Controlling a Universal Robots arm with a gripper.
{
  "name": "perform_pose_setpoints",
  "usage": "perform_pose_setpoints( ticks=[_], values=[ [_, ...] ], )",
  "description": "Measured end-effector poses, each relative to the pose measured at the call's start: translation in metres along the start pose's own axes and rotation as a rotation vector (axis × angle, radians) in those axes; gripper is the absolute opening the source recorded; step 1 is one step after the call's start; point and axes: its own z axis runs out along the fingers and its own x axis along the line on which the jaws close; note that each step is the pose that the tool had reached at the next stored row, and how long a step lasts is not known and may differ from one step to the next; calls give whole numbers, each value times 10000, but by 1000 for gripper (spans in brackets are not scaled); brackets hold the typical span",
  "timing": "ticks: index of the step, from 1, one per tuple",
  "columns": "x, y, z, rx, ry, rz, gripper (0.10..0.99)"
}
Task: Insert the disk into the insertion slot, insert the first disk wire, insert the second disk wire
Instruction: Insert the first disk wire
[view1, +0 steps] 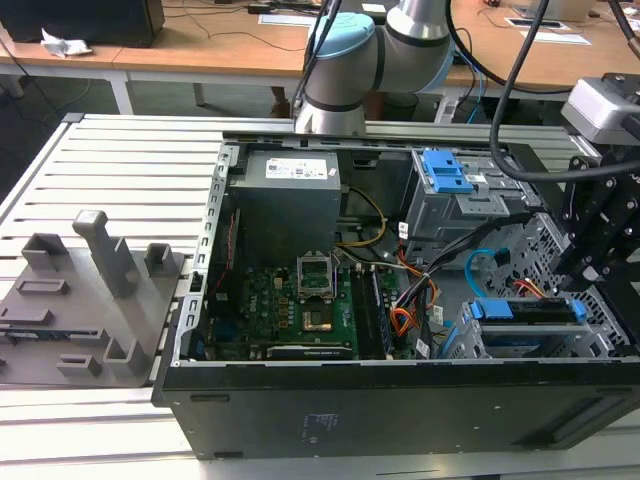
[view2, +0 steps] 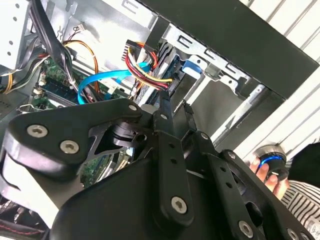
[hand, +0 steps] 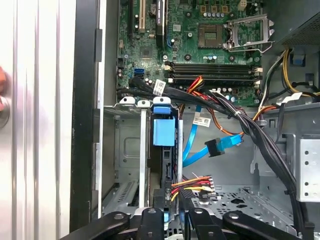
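The second disk wire (hand: 215, 146) dangled with its plug free. Further toward the exterior view's right, the disk (view1: 530, 312) sat in the insertion slot (view1: 600, 345). The gripper (view2: 175, 107) hung over the first disk wire (hand: 192, 182), and I could not tell its grip. A tilted plug could jam against the disk.

- disk (hand: 164, 131): showing a bright blue frame
- insertion slot (hand: 125, 150): showing silver-grey sheet metal
- first disk wire (hand: 192, 184): showing red, orange, yellow and black strands
- second disk wire (hand: 190, 142): showing light blue
- motherboard (hand: 200, 30): showing green
- gripper (view2: 175, 106): showing black, with silver screw heads
- case (view1: 400, 410): showing black
- table (view1: 120, 160): showing pale grey slats
- sleeve (view2: 300, 195): showing black-and-white stripes
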Motion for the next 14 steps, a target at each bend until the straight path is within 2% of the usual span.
perform_pose_setpoints(
  ticks=[6,8,14],
  values=[
    [0,0,-5,0,0,-1,251],
    [0,0,-6,0,0,-1,106],
    [0,0,-9,0,1,-1,106]
  ],
)
